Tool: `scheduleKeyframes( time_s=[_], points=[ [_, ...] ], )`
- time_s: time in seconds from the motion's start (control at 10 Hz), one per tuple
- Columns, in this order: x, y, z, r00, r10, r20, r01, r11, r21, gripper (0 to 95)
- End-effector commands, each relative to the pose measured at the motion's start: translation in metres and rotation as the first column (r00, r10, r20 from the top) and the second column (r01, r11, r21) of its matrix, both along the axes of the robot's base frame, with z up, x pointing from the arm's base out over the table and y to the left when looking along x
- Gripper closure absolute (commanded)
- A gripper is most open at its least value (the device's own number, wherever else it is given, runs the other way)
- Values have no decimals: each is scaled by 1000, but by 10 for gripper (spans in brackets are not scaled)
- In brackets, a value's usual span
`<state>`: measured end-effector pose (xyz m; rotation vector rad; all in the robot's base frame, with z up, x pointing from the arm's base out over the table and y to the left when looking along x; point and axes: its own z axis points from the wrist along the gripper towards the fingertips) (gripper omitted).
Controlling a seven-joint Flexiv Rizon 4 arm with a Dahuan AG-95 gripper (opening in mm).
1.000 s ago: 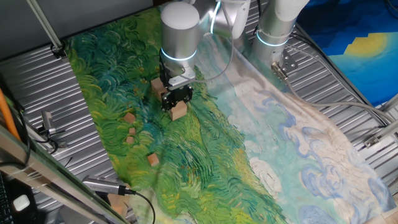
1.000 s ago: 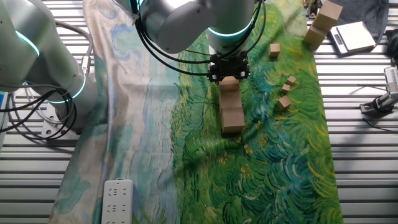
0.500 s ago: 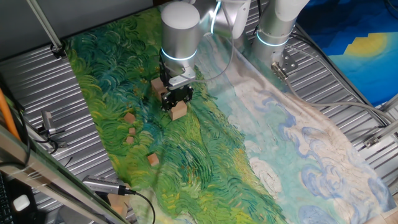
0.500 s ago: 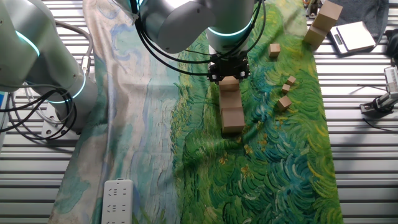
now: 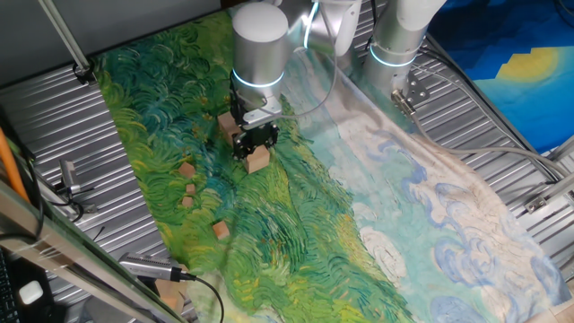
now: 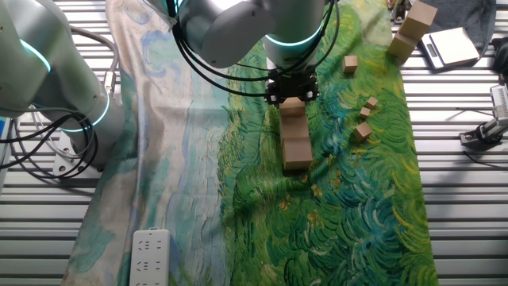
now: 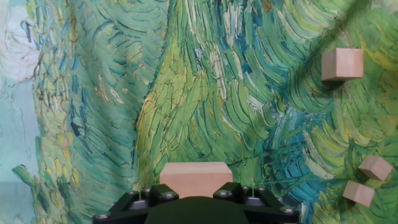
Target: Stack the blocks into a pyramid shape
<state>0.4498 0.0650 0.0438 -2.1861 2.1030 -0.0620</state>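
Table [image 6: 460,199]: ribbed metal, and I have the painted cloth [image 6: 349,222] spread over it; the cloth is wrinkled, so I judge any block set on it may rock or sit crooked.

Large blocks [image 6: 297,141]: in the other fixed view I count what looks like three in a line on the green part of the cloth, touching or nearly so, the far one under my tool. If that row is the base, a nudge from the arm could push it out of line.

Claw [image 6: 292,97]: low over the far end of the row, its jaws standing either side of the end block [image 7: 196,178]. Whether it is clenched on that block or has let go, I cannot tell; the hand view shows only the block's top edge above the housing. If I lift while it grips off-centre, the block could twist and knock its neighbour.

Mid-size block [image 6: 351,64]: alone on the cloth, well apart from the row, upright.

Small blocks [image 6: 366,115]: three loose ones beside the row. I expect these to be the risky picks: little face to hold, easy to flick away or drop.

Off-cloth blocks [image 6: 413,29]: at the far corner, beside a flat grey device [image 6: 449,47].
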Motion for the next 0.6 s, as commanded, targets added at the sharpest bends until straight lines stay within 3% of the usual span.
scheduleKeyframes(
  time_s=[0.1, 0.3, 0.6],
  points=[
    [1, 0, 0, 999, -40, -14, 40, 999, -3, 950],
    [1, 0, 0, 999, -37, -27, 37, 999, -14, 950],
    [1, 0, 0, 999, -44, -27, 43, 998, -43, 950]
  ],
)
